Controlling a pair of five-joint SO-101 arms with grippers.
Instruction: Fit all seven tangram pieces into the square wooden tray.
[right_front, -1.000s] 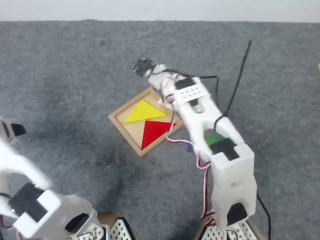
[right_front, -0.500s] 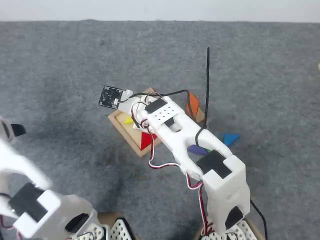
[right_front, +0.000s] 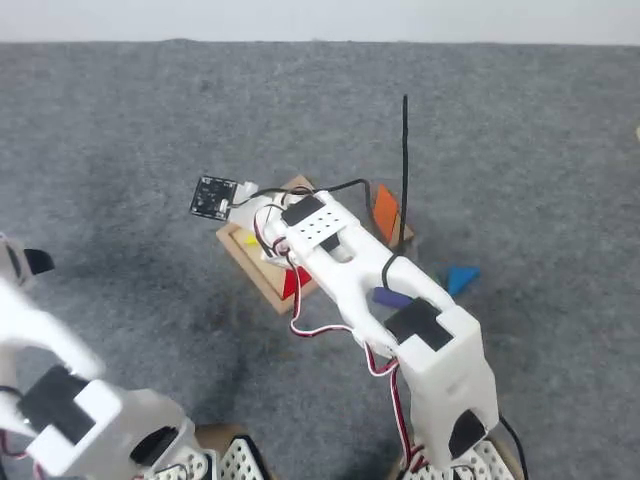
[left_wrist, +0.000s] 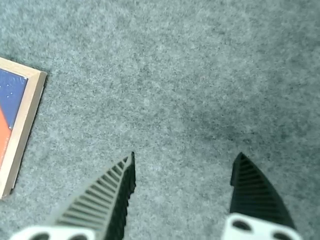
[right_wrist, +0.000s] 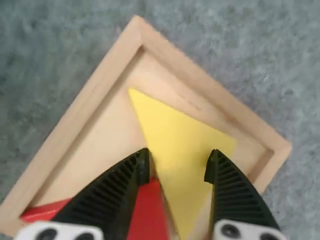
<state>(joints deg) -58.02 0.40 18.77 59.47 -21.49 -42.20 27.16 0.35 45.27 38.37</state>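
Over the wooden tray (right_front: 246, 268) in the high view: right arm (right_front: 345, 262), covering most of it; red triangle (right_front: 292, 285) pokes out. Orange piece (right_front: 385, 212), blue triangle (right_front: 460, 278) and purple piece (right_front: 392, 298) lie loose on the grey tabletop (right_front: 120, 150) near the tray. Left wrist view: left gripper (left_wrist: 185, 165) spread wide above the tabletop. Right wrist view: right gripper (right_wrist: 178, 155) jaws apart over the yellow triangle (right_wrist: 175, 130) lying in the tray, red triangle touching it.

The high camera looks down from behind my bases. My right wrist camera hangs close over the tray (right_wrist: 95, 95), shared with the high view; my left faces carpet (left_wrist: 200, 75) beside another tray.
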